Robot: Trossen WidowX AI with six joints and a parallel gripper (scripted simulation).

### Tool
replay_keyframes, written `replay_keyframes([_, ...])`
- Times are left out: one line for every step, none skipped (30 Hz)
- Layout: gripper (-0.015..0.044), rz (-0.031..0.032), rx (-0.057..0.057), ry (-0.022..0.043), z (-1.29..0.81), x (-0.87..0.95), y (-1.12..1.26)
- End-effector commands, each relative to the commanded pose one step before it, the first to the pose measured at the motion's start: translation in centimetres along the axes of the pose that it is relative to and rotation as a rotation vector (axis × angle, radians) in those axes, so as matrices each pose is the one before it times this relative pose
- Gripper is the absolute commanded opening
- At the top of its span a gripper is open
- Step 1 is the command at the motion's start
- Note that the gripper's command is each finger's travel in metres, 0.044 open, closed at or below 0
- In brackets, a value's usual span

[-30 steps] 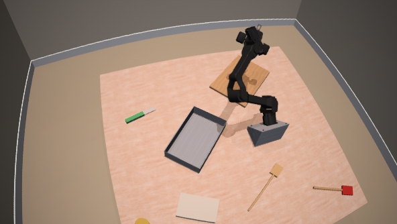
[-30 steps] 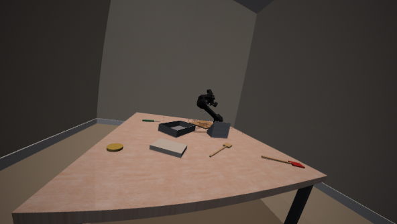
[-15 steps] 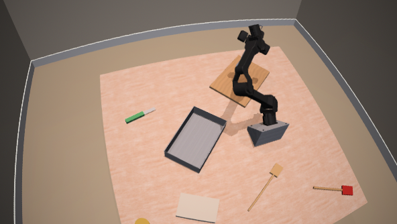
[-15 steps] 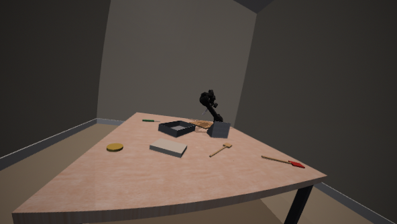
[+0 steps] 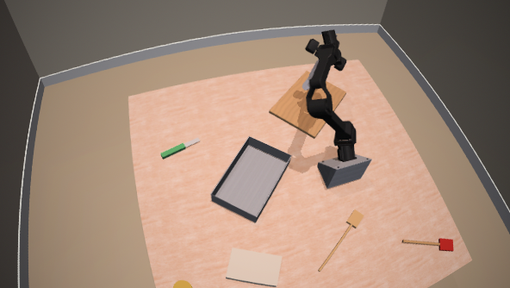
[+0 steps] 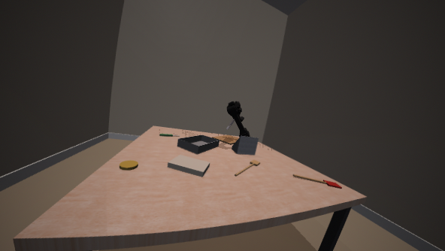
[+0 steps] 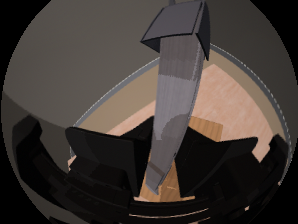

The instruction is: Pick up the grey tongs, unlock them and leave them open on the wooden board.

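My gripper (image 5: 318, 65) (image 6: 234, 113) (image 7: 162, 120) is raised high above the wooden board (image 5: 288, 109) (image 6: 228, 140) (image 7: 210, 129) and is shut on the grey tongs (image 5: 308, 81) (image 6: 230, 125) (image 7: 174, 83). The tongs' arms lie close together. In the wrist view their wide hinge end with a small loop points away from me toward the wall, and the narrow end lies between my fingers over the board. In the top and exterior views the tongs hang slanted in the air, touching nothing else. The dark roasting tin (image 5: 230, 168) (image 6: 188, 144) stands empty left of the arm's base.
The arm's grey base (image 5: 345, 170) (image 6: 246, 145) stands beside the tin. A green-handled knife (image 5: 174, 151) (image 6: 165, 134) lies far left. A pale slab (image 5: 254, 266) (image 6: 189, 165), a yellow disc (image 5: 183, 284) (image 6: 128, 164), a wooden spatula (image 5: 340, 241) (image 6: 248, 167) and a red spatula (image 5: 431, 244) (image 6: 319, 181) lie toward the front.
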State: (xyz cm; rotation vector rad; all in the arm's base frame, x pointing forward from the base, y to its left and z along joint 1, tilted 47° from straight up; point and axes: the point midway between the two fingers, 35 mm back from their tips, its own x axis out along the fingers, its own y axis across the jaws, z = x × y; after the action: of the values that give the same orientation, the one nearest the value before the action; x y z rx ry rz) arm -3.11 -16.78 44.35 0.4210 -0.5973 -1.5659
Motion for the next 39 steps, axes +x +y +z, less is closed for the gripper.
replay_keyframes([-0.0150, -0.01318, -0.0010, 0.02542, 0.088, 0.340, 0.092])
replay_keyframes([-0.0150, -0.00344, 0.0062, 0.01134, -0.081, 0.132, -0.032])
replay_keyframes([-0.0150, 0.00075, 0.0061, 0.01129, -0.084, 0.160, 0.008])
replay_keyframes([-0.0150, -0.00479, 0.0017, 0.00943, -0.050, 0.090, -0.020])
replay_keyframes([-0.0150, -0.00560, 0.0017, 0.01114, -0.062, 0.104, -0.022])
replay_keyframes([-0.0150, -0.00595, 0.0015, 0.01214, -0.071, 0.112, -0.021])
replay_keyframes([-0.0150, -0.00436, 0.0022, 0.01211, -0.076, 0.116, 0.000])
replay_keyframes([-0.0150, -0.00617, 0.0008, 0.01251, -0.081, 0.109, -0.020])
replay_keyframes([-0.0150, -0.00631, 0.0005, 0.01293, -0.087, 0.110, -0.019])
replay_keyframes([-0.0150, -0.00611, -0.0013, 0.01362, -0.104, 0.134, -0.037])
replay_keyframes([-0.0150, -0.00637, -0.0002, 0.01335, -0.096, 0.107, -0.015])
replay_keyframes([-0.0150, -0.00642, -0.0006, 0.01359, -0.101, 0.107, -0.014])
replay_keyframes([-0.0150, -0.00645, -0.0010, 0.01379, -0.105, 0.106, -0.012])
replay_keyframes([-0.0150, -0.00648, -0.0014, 0.01399, -0.109, 0.104, -0.011])
replay_keyframes([-0.0150, -0.00651, -0.0017, 0.01417, -0.113, 0.103, -0.009])
replay_keyframes([-0.0150, -0.00653, -0.0021, 0.01435, -0.117, 0.102, -0.007])
replay_keyframes([-0.0150, -0.00655, -0.0025, 0.01453, -0.121, 0.101, -0.006])
replay_keyframes([-0.0150, -0.00656, -0.0029, 0.01469, -0.125, 0.100, -0.004])
replay_keyframes([-0.0150, -0.00658, -0.0033, 0.01485, -0.128, 0.098, -0.002])
replay_keyframes([-0.0150, -0.00659, -0.0037, 0.01500, -0.132, 0.097, 0.000])
replay_keyframes([-0.0150, -0.00659, -0.0041, 0.01515, -0.135, 0.095, 0.002])
replay_keyframes([-0.0150, -0.00660, -0.0046, 0.01528, -0.138, 0.094, 0.004])
replay_keyframes([-0.0150, -0.00660, -0.0050, 0.01541, -0.141, 0.092, 0.006])
replay_keyframes([-0.0150, -0.00660, -0.0054, 0.01553, -0.143, 0.091, 0.007])
replay_keyframes([-0.0150, -0.00659, -0.0058, 0.01565, -0.146, 0.089, 0.010])
replay_keyframes([-0.0150, -0.00659, -0.0062, 0.01575, -0.148, 0.088, 0.011])
replay_keyframes([-0.0150, -0.00659, -0.0066, 0.01585, -0.150, 0.086, 0.013])
replay_keyframes([-0.0150, -0.00658, -0.0070, 0.01594, -0.152, 0.084, 0.015])
replay_keyframes([-0.0150, -0.00657, -0.0074, 0.01602, -0.154, 0.082, 0.017])
replay_keyframes([-0.0150, -0.00656, -0.0079, 0.01609, -0.156, 0.080, 0.019])
replay_keyframes([-0.0150, -0.00655, -0.0083, 0.01616, -0.158, 0.078, 0.021])
replay_keyframes([-0.0150, -0.00654, -0.0087, 0.01622, -0.159, 0.077, 0.023])
replay_keyframes([-0.0150, -0.00653, -0.0091, 0.01627, -0.160, 0.075, 0.025])
replay_keyframes([-0.0150, -0.00652, -0.0095, 0.01631, -0.161, 0.073, 0.027])
replay_keyframes([-0.0150, -0.00650, -0.0100, 0.01635, -0.162, 0.070, 0.029])
replay_keyframes([-0.0150, -0.00649, -0.0104, 0.01637, -0.163, 0.068, 0.031])
replay_keyframes([-0.0150, -0.00647, -0.0108, 0.01639, -0.164, 0.066, 0.033])
replay_keyframes([-0.0150, -0.00646, -0.0112, 0.01640, -0.164, 0.064, 0.035])
replay_keyframes([-0.0150, -0.00645, -0.0116, 0.01641, -0.164, 0.062, 0.036])
